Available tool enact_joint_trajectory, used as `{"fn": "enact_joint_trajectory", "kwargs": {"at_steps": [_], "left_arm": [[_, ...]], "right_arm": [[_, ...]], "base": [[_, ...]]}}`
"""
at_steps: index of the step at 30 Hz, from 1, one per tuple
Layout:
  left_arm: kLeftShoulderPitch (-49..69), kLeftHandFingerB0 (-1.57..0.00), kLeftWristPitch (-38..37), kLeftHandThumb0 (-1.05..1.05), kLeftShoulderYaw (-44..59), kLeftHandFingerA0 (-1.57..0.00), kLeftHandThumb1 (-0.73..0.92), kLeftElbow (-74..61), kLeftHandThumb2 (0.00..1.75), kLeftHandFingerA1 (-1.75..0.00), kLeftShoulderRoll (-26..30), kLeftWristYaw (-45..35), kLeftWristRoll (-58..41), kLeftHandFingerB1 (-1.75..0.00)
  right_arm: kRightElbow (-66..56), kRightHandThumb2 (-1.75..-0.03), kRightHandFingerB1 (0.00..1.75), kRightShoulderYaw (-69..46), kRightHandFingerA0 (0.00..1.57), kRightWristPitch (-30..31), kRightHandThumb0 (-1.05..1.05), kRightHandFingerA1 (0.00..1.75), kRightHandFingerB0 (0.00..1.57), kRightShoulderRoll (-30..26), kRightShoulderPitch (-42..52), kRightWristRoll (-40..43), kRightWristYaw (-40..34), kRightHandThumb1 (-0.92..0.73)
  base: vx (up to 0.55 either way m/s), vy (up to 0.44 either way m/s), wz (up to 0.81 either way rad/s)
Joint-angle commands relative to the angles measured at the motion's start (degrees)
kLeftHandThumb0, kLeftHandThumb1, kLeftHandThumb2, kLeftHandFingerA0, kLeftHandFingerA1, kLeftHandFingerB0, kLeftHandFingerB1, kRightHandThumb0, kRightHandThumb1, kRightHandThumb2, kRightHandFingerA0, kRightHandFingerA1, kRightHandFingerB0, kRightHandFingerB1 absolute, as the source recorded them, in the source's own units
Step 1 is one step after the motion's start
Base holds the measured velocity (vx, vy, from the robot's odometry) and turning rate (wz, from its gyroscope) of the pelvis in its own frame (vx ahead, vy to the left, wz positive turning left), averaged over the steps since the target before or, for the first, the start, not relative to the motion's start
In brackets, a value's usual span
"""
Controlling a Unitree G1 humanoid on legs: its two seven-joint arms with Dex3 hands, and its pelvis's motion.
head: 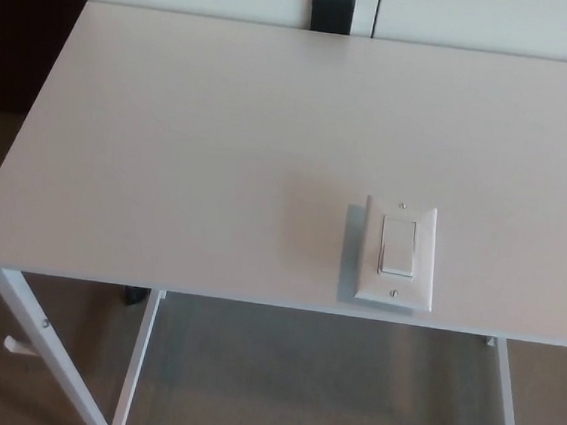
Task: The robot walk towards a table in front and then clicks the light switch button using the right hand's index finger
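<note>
Head view, looking down on a white counter [220, 136]. Light switch plate [398, 254] lying flat near the front edge, right of centre, long axis running front to back; rocker button [398, 247] centred in the plate, between two small screws. Plate set close to the counter's near edge but not overhanging it. Rest of the surface bare. Black object [332, 12] just beyond the far edge, against a pale panel. White counter legs [44, 350] and brown floor [317, 387] visible below the front edge.

Neither hand in frame: no arm, no forearm, no finger. State of the right hand, whether fingers apart or together, impossible to tell from this view; same for the left. Pose of either arm likewise not shown.

Governing relation for the press: button displaced toward the right half of the picture, hence toward the side from which the right arm enters. Right hand judged the nearer one, consistent with the task. Expected approach from the lower right, index finger descending onto the rocker along a near-vertical line.

Stage judged as end of approach to the counter, reach just begun. Risk: landing on the plate's border or a screw rather than on the rocker itself.
</note>
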Motion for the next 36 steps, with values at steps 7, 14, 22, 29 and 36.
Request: {"fn": "enact_joint_trajectory", "kwargs": {"at_steps": [7,14,22,29,36], "left_arm": [[0.4,-0.33,-0.5,-0.27,0.8,-0.45,0.61,-0.7,0.58,-0.41,1.1,0.1,0.1,-0.34],[-0.1,-0.34,-0.1,-0.29,0.9,-0.46,0.61,-1.0,0.58,-0.42,1.6,0.3,0.3,-0.34],[0.2,-0.35,-0.4,-0.28,1.1,-0.47,0.6,-1.1,0.58,-0.42,1.3,0.3,0.1,-0.34],[0.1,-0.36,-0.6,-0.28,1.5,-0.47,0.6,-0.7,0.58,-0.42,1.3,-0.7,-0.6,-0.34],[0.5,-0.35,0.3,-0.29,1.2,-0.47,0.6,-2.6,0.57,-0.42,1.6,-0.5,-0.1,-0.34]], "right_arm": [[-52.2,-0.9,0.46,-9.9,0.55,2.8,-0.65,0.55,0.36,-6.7,16.2,18.3,5.0,-0.52],[-58.8,-0.6,0.37,-12.5,0.57,-4.3,-0.61,0.38,0.51,-1.1,12.3,10.1,0.7,-0.63],[-56.7,-0.88,0.46,-13.7,0.21,1.7,-0.67,0.56,0.31,4.6,-6.4,-6.5,-3.7,-0.58],[-44.1,-0.92,0.55,-12.3,0.0,6.5,-0.76,0.39,0.13,2.7,-22.1,-27.9,-4.8,-0.61],[-34.1,-0.61,0.42,-7.9,0.0,13.1,-0.74,0.27,0.19,-0.3,-33.7,-39.3,-1.8,-0.65]], "base": [[0.0,0.0,0.0],[0.0,0.0,0.0],[0.0,0.0,0.0],[0.0,0.0,0.0],[0.0,0.0,0.0]]}}
